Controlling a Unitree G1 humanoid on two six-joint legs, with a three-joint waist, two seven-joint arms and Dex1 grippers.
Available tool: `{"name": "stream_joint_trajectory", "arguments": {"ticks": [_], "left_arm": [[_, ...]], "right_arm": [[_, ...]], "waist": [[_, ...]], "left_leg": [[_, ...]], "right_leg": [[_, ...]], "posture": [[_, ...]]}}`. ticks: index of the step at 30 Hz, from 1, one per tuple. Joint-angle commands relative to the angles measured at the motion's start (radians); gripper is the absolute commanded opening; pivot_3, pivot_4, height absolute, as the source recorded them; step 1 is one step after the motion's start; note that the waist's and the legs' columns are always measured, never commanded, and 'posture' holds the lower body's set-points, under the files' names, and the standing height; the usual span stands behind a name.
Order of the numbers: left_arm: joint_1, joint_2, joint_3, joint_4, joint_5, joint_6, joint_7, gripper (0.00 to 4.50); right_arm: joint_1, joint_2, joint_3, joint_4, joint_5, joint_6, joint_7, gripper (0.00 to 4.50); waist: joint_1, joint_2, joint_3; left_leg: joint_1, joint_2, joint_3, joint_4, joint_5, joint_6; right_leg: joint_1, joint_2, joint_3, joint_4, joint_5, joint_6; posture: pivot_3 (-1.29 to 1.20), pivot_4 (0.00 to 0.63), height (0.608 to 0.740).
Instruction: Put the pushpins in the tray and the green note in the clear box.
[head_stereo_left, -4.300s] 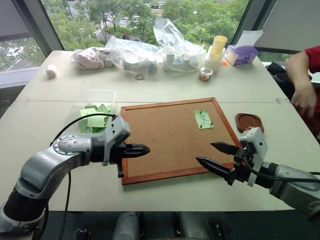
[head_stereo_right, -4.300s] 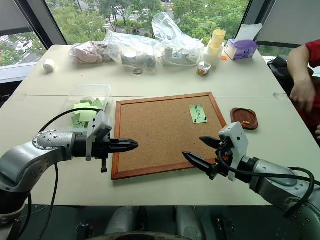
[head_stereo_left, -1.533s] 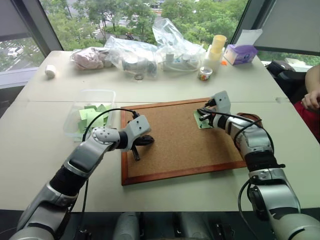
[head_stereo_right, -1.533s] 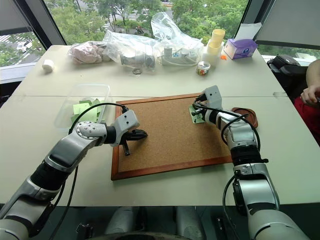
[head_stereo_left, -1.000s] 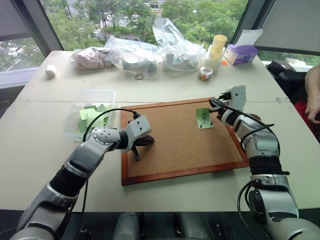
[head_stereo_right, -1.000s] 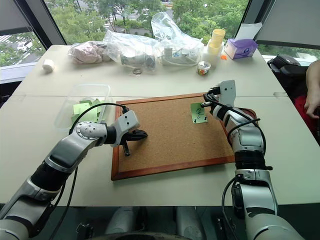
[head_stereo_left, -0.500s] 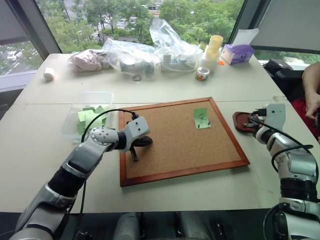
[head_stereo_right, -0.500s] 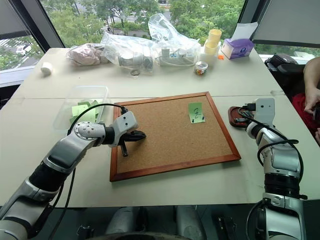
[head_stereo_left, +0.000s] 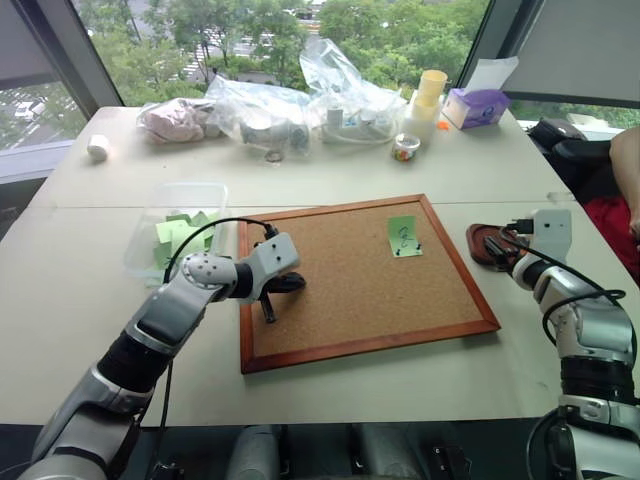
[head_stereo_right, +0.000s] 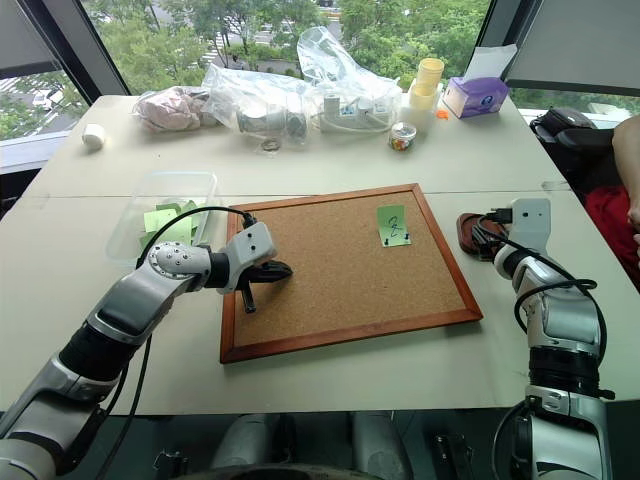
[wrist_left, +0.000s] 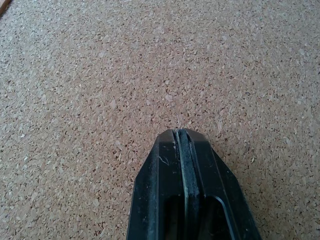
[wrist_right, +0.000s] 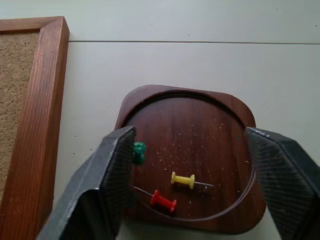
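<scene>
Right wrist view: right gripper (wrist_right: 192, 170) spread wide over reddish-brown wooden tray (wrist_right: 200, 125) holding red, yellow, green pushpins (wrist_right: 163, 201); left gripper (wrist_left: 182, 137) closed empty on cork board (wrist_left: 100, 75).

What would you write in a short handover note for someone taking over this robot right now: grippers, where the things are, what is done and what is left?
Right gripper: open above the tray, holding nothing.
Left gripper: shut, empty, over the cork board.
Tray, right of the board: a green pushpin, a yellow pushpin and a red pushpin lie inside.
Green note: on the board, with two dark pins at its lower edge.
Clear box, left of the board, holds other green notes.
Left: pull the remaining pins, tray them, then move the note into the box.
</scene>
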Motion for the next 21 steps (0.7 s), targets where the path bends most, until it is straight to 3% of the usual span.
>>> {"name": "stream_joint_trajectory", "arguments": {"ticks": [1, 5, 12, 16, 21], "left_arm": [[0.016, -0.005, -0.024, 0.007, 0.009, 0.010, -0.012, 0.00], [0.018, -0.007, -0.025, 0.006, 0.011, 0.010, -0.011, 0.00], [0.020, -0.008, -0.027, 0.006, 0.019, 0.006, -0.010, 0.00], [0.020, -0.008, -0.028, 0.007, 0.023, 0.002, -0.013, 0.00], [0.029, -0.002, -0.027, 0.004, 0.031, -0.003, -0.016, 0.00]], "right_arm": [[-0.018, -0.002, -0.035, -0.013, 0.012, -0.024, -0.003, 4.48], [-0.029, 0.011, -0.059, -0.017, 0.042, -0.023, 0.000, 4.48], [-0.116, 0.070, -0.244, 0.004, 0.209, 0.068, -0.078, 4.48], [-0.071, 0.035, -0.160, -0.043, 0.162, 0.040, -0.021, 4.48], [0.072, 0.002, 0.084, -0.274, 0.127, 0.016, 0.165, 4.48]], "waist": [[0.000, 0.000, 0.000], [0.000, 0.000, 0.000], [0.002, 0.001, -0.001], [0.003, 0.001, -0.001], [-0.003, 0.003, -0.002]], "left_leg": [[0.000, 0.000, 0.000, 0.000, 0.000, 0.000], [0.000, 0.000, 0.000, 0.000, 0.000, 0.000], [0.000, 0.000, 0.000, 0.000, 0.000, 0.000], [0.000, 0.000, 0.000, 0.000, 0.000, 0.000], [0.000, 0.000, -0.001, 0.000, 0.000, 0.000]], "right_leg": [[0.000, 0.000, 0.000, 0.000, 0.000, 0.000], [0.000, 0.000, 0.000, 0.000, 0.000, 0.000], [0.000, 0.000, 0.000, 0.000, 0.000, 0.000], [0.000, 0.000, 0.000, 0.000, 0.000, 0.000], [0.000, 0.000, 0.000, 0.000, 0.000, 0.000]], "posture": [[0.00, 0.150, 0.738], [0.00, 0.150, 0.738], [0.00, 0.150, 0.738], [0.00, 0.150, 0.738], [0.00, 0.150, 0.738]]}}
